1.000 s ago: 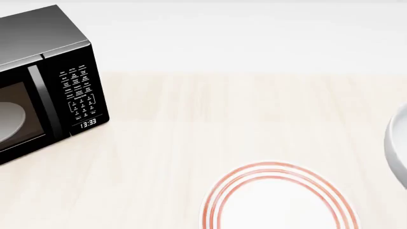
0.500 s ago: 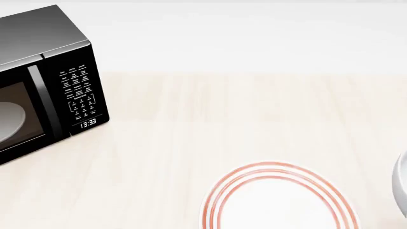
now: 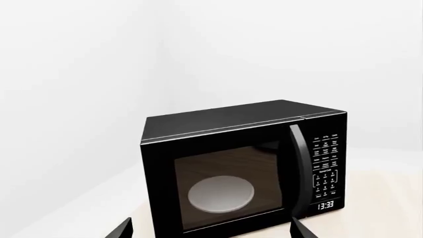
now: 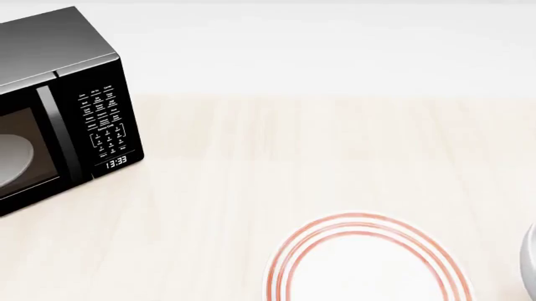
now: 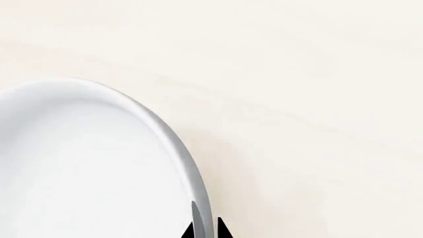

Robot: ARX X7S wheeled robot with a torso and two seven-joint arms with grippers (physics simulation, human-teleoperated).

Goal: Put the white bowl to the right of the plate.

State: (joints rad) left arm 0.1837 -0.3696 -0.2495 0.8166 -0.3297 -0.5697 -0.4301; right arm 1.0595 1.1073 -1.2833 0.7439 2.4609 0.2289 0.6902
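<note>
Right gripper [image 5: 203, 232] was pinched on the bowl [image 5: 86, 168] rim, one dark tip each side of the wall. Bowl looked thick, stiff, glossy, probably slippery and fairly heavy, chip-prone; the rim seemed the only practical hold. It sat at the worktop's [image 4: 277, 157] right edge, just a sliver in head view, near the red-ringed plate [image 4: 368, 263] by the front edge. Left gripper [image 3: 208, 230] tips were spread wide, facing the black microwave [image 3: 241, 163] at the left edge.
</note>
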